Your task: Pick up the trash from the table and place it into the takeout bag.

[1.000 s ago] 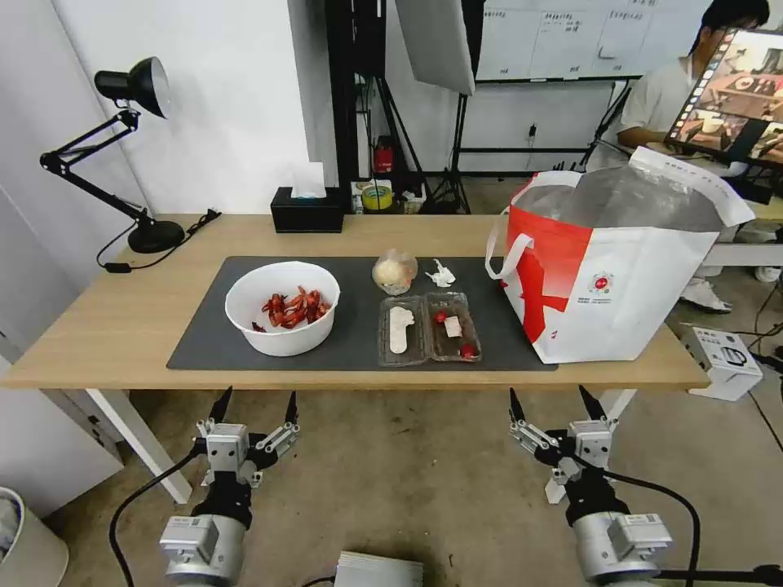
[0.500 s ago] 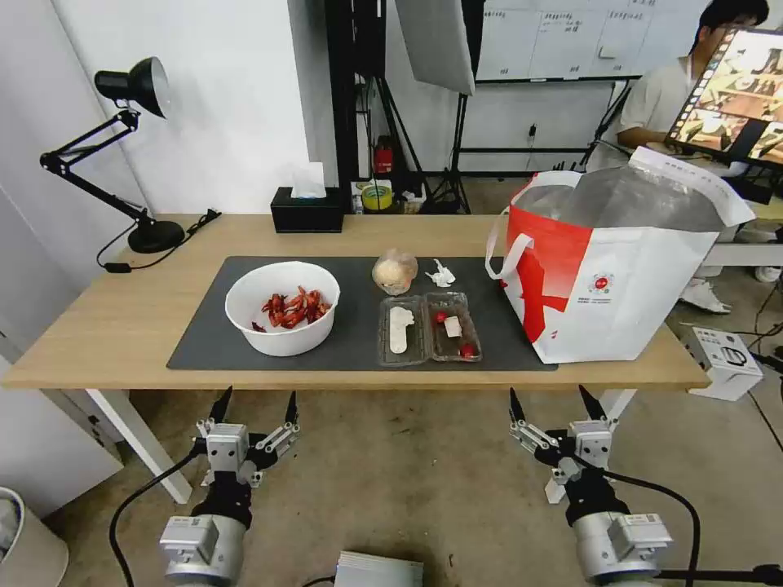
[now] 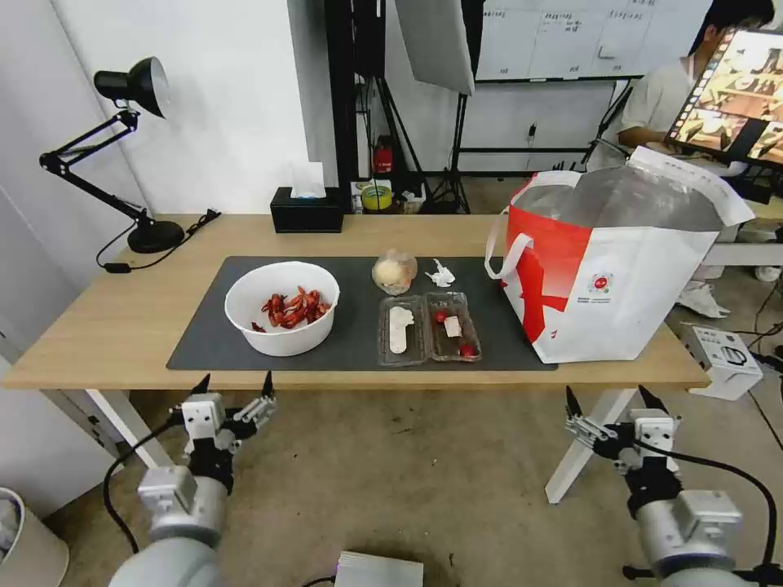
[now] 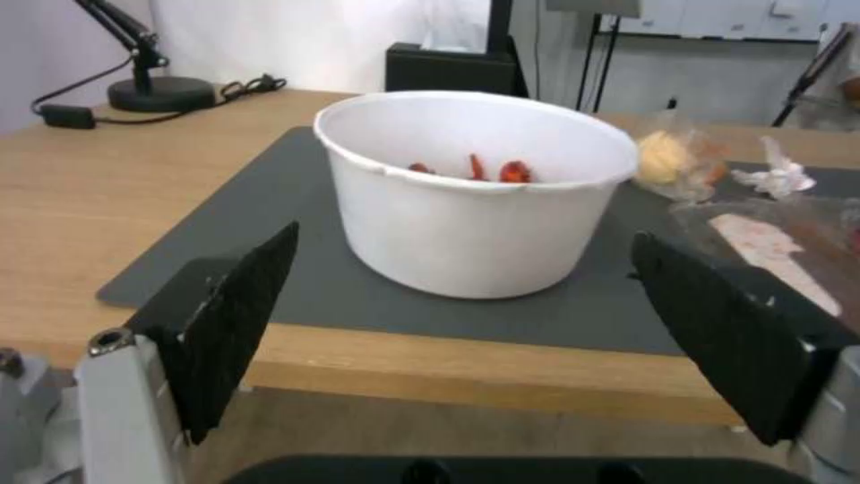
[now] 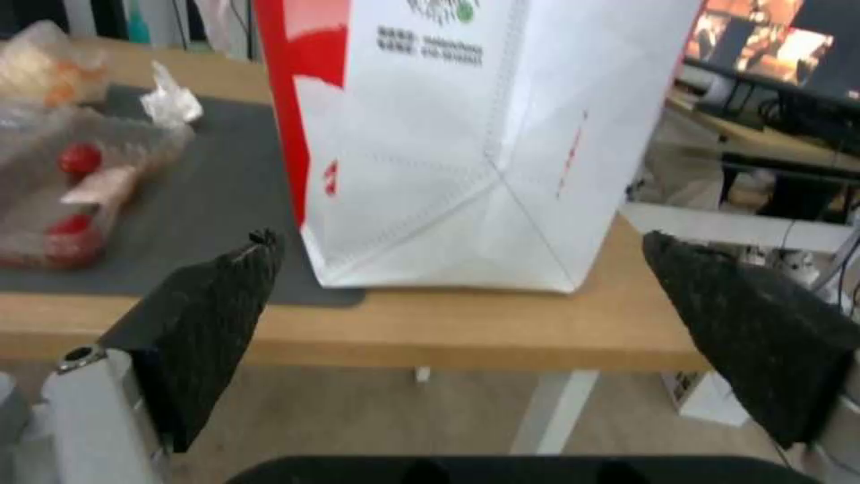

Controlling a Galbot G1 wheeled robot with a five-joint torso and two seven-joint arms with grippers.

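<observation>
On the table (image 3: pixel 106 326), a dark grey mat (image 3: pixel 359 342) carries the trash. A white bowl (image 3: pixel 282 308) of red crayfish shells (image 3: pixel 294 307) sits on the left. A clear clamshell tray (image 3: pixel 429 328) lies mid-mat, with a wrapped beige lump (image 3: pixel 395 271) and a crumpled tissue (image 3: pixel 441 275) behind it. The red-and-white takeout bag (image 3: pixel 612 269) stands open at the right end. My left gripper (image 3: pixel 235 381) is open below the table's front edge, facing the bowl (image 4: pixel 475 208). Also below the edge, my right gripper (image 3: pixel 608 395) is open and faces the bag (image 5: pixel 466 134).
A black desk lamp (image 3: pixel 134 90) stands at the table's back left and a black tissue box (image 3: pixel 307 210) at the back middle. White table legs (image 3: pixel 587 448) reach the floor near both grippers. A white box (image 3: pixel 724 355) lies on the floor at the right.
Both arms have swung outward. The left gripper has shifted left and closer to the table edge, and the right gripper has shifted right. The things on the table have not moved.
</observation>
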